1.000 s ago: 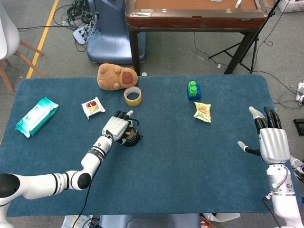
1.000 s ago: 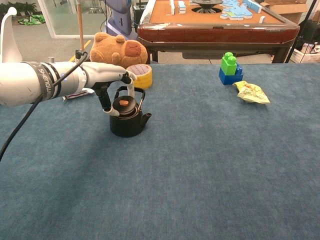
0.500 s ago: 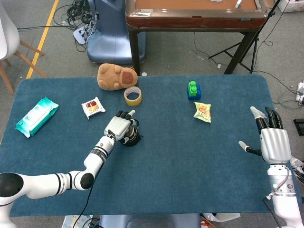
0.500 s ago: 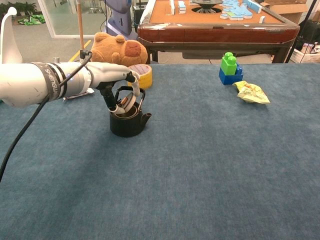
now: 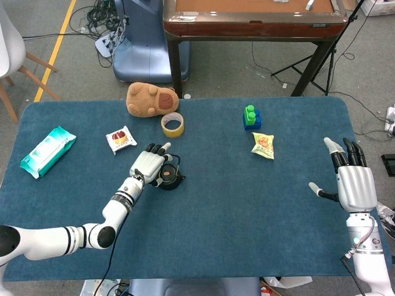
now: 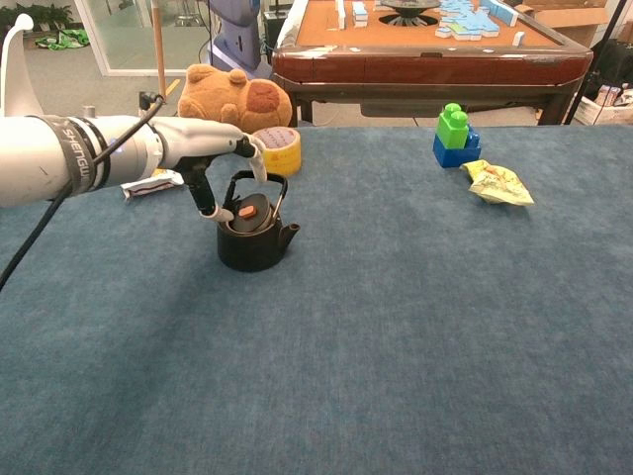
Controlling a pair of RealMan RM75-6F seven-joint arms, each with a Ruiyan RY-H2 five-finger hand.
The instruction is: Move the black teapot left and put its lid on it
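The black teapot (image 5: pixel 169 180) (image 6: pixel 253 247) stands left of the table's middle, spout toward the right and handle raised. Its black lid (image 6: pixel 247 213) with an orange knob lies in the pot's mouth, slightly tilted; the head view shows the lid (image 5: pixel 167 174) too. My left hand (image 5: pixel 149 163) (image 6: pixel 210 156) hovers just left of and above the pot, fingers spread and lifted off the lid, thumb pointing down beside the lid's left edge. It holds nothing. My right hand (image 5: pixel 356 185) is held open near the table's right edge, far from the pot.
Behind the pot are a yellow tape roll (image 5: pixel 172 124), a brown plush (image 5: pixel 151 98) and a snack packet (image 5: pixel 121 139). A teal wipes pack (image 5: pixel 47 150) lies far left. Green-blue blocks (image 5: pixel 251 116) and a yellow packet (image 5: pixel 263 145) sit to the right.
The left hand set the tilted lid down into the pot's mouth, let go, and drew back up and to the left. The right hand stayed put.
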